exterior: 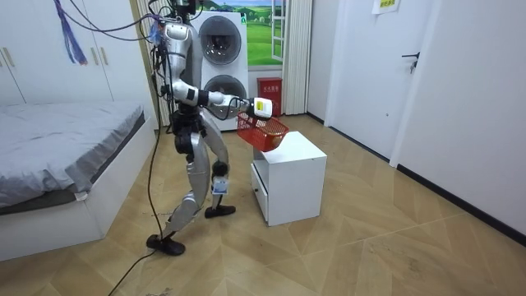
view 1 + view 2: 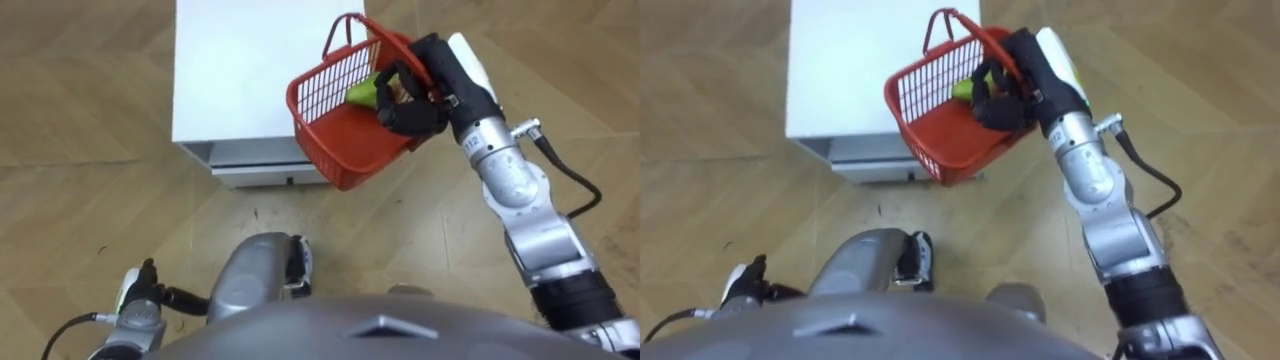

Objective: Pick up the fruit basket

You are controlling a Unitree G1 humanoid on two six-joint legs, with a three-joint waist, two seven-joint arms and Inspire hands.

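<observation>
A red wire fruit basket (image 2: 345,150) hangs tilted from my right hand (image 2: 410,100), whose dark fingers are curled round its handle and rim. A green fruit (image 2: 362,92) lies inside, partly hidden by the fingers. The basket (image 1: 261,131) is clear of the top of the white cabinet (image 2: 240,70), over its near right corner. My left hand (image 2: 140,300) stays low at the lower left, by my side. In the room view I stand with bent knees just in front of the cabinet (image 1: 288,177), my right arm stretched out over it.
The cabinet has a drawer (image 2: 255,175) facing me. Wooden floor lies all round it. A bed (image 1: 57,156) stands at the room view's left, with stacked washing machines (image 1: 222,57) and a red box (image 1: 269,94) behind, and a door (image 1: 427,74) at the right.
</observation>
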